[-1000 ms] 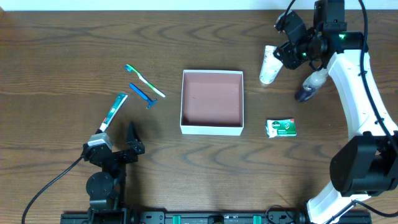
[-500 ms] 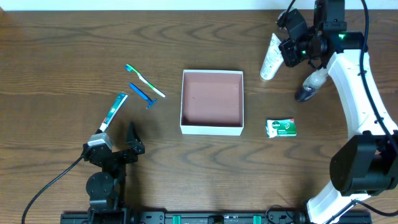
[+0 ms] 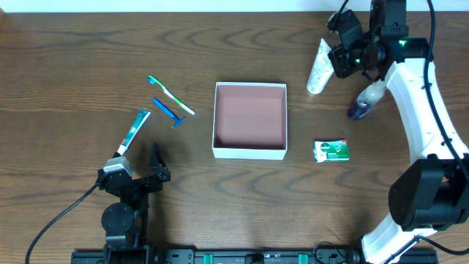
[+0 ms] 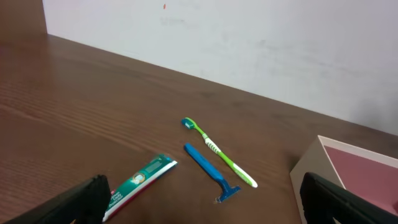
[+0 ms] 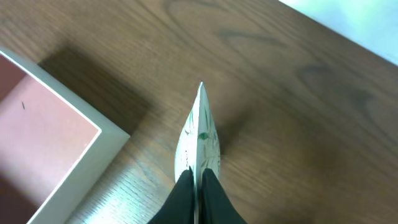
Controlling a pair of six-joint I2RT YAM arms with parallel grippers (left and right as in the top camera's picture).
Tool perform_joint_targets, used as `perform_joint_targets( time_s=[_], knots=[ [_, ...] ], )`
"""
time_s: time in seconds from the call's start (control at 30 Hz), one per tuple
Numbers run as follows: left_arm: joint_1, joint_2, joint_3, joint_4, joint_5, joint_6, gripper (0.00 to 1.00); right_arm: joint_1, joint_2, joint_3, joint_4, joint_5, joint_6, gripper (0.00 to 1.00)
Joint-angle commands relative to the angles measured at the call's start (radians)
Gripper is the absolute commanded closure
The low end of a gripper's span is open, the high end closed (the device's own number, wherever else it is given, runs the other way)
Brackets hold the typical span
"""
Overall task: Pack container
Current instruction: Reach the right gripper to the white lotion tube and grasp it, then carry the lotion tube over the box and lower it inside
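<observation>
At the left, near the table's front edge, the left gripper is parked with its jaws spread wide and nothing between them, well clear of the work. Beyond it lie a green-and-white toothpaste tube, a blue plastic razor and a green-and-white toothbrush, set apart from one another so that each can be picked singly.

In the middle sits the shallow square white cardboard container, pink floor bare, nothing packed yet.

To its right lies a small green packet. Further back, the right gripper is pinched nearly closed on the flat faces of a white squeeze tube, a grip across its thin side. The tube stands on the table just right of the container's far corner, not yet lifted for carrying in. A clear bottle with dark contents lies beside the arm.
</observation>
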State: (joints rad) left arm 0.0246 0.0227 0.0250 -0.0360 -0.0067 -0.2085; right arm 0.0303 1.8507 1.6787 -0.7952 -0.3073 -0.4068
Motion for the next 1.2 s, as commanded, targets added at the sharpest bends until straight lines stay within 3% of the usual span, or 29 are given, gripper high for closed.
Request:
perform_joint_targets(
  time_s=[0.0, 0.03, 0.13, 0.67, 1.03, 1.1, 1.17],
  knots=[
    [0.005, 0.001, -0.021, -0.035, -0.016, 0.009, 0.02, -0.003, 0.008, 0.013, 0.006, -0.011, 0.01, 0.81],
    [0.005, 0.001, -0.021, -0.035, -0.016, 0.009, 0.02, -0.003, 0.008, 0.013, 0.006, -0.011, 0.01, 0.73],
    [0.005, 0.001, -0.021, -0.035, -0.016, 0.009, 0.02, -0.003, 0.008, 0.013, 0.01, -0.011, 0.01, 0.67],
    [0.005, 0.001, -0.021, -0.035, -0.016, 0.009, 0.02, -0.003, 0.022, 0.011, 0.037, -0.011, 0.01, 0.62],
    [0.005, 0.001, -0.021, -0.035, -0.016, 0.009, 0.02, 0.0, 0.066, 0.011, 0.045, -0.011, 0.01, 0.67],
    [0.005, 0.001, -0.021, -0.035, -0.016, 0.009, 0.02, 0.0, 0.066, 0.011, 0.05, -0.011, 0.01, 0.73],
    [0.005, 0.001, -0.021, -0.035, -0.016, 0.009, 0.02, 0.0, 0.066, 0.011, 0.054, -0.011, 0.01, 0.88]
  ],
)
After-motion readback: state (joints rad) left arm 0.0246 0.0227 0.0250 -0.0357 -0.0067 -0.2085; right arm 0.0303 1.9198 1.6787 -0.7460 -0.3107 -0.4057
